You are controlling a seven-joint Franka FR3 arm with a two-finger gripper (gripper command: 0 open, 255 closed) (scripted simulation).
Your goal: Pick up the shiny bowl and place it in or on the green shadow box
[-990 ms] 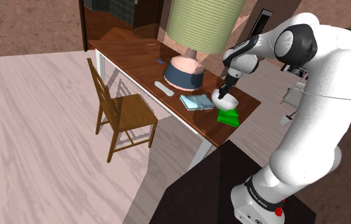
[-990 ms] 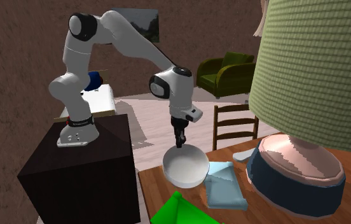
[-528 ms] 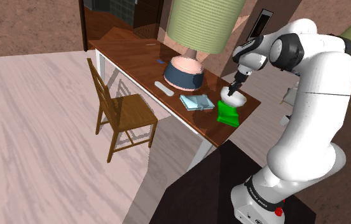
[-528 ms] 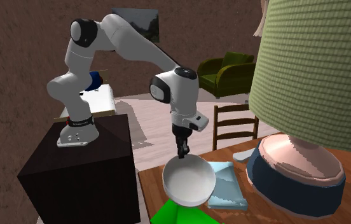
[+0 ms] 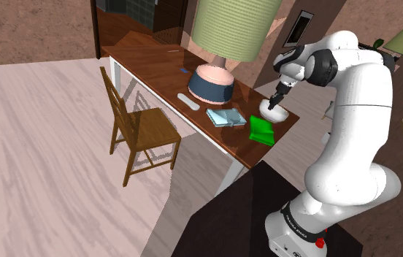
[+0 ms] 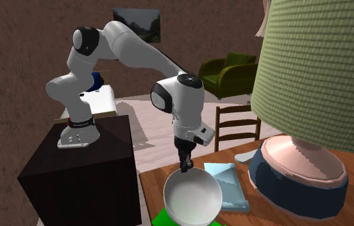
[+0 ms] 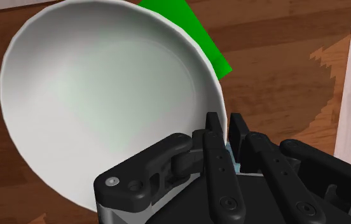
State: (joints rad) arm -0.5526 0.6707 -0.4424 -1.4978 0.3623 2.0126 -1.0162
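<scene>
In the shoulder view a chair (image 5: 143,130) stands by the table (image 5: 149,62), which bears, from the left, a lamp (image 5: 212,82), a book (image 5: 226,117) and the green box (image 5: 262,131). Just beyond the box, the gripper (image 5: 272,106) has its fingers drawn narrow, pinching the rim of the white bowl (image 5: 277,115). In the wrist view the box's corner shows past the bowl.

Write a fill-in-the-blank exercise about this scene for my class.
The black two-finger hand clasps the round white bowl by its ____. The flat box on the brown wooden table is coloured ____. Beside the table stands a wooden ____.
Missing words: rim; green; chair.
</scene>
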